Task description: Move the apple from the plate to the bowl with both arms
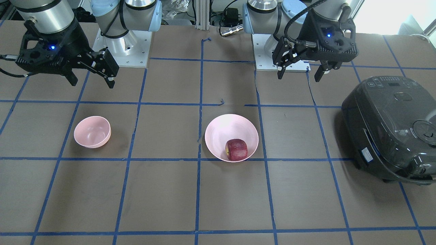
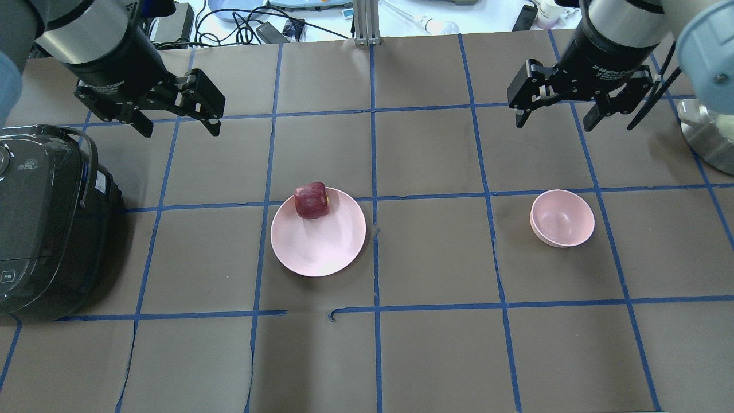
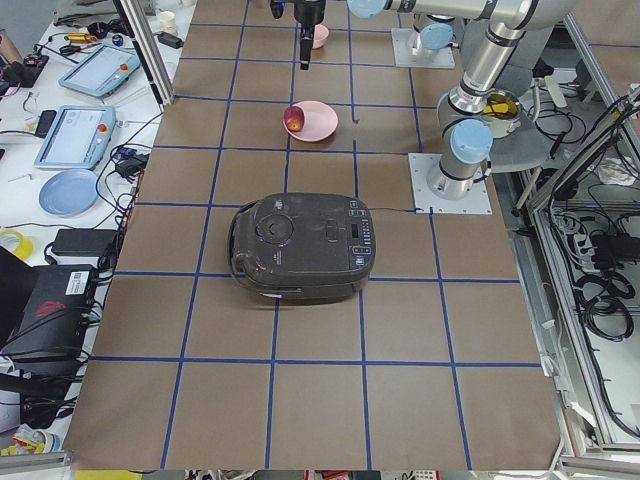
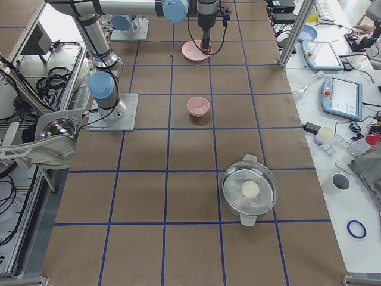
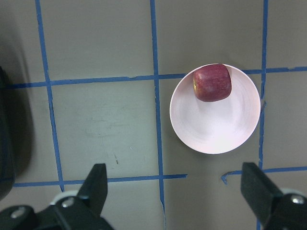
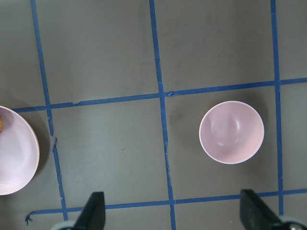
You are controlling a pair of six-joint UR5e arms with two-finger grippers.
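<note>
The dark red apple (image 2: 311,201) lies at the far rim of the pale pink plate (image 2: 321,244) near the table's middle; it also shows in the front view (image 1: 236,149) and the left wrist view (image 5: 212,82). The small pink bowl (image 2: 562,218) stands empty to the right, apart from the plate. My left gripper (image 2: 178,123) hangs open and empty high above the table, left of the plate. My right gripper (image 2: 555,117) hangs open and empty high above the table, left of the bowl.
A dark grey rice cooker (image 2: 40,223) sits at the table's left edge, near my left arm. A steel pot holding a white ball (image 4: 250,189) stands at the table's right end. Blue tape lines grid the brown table (image 2: 436,350).
</note>
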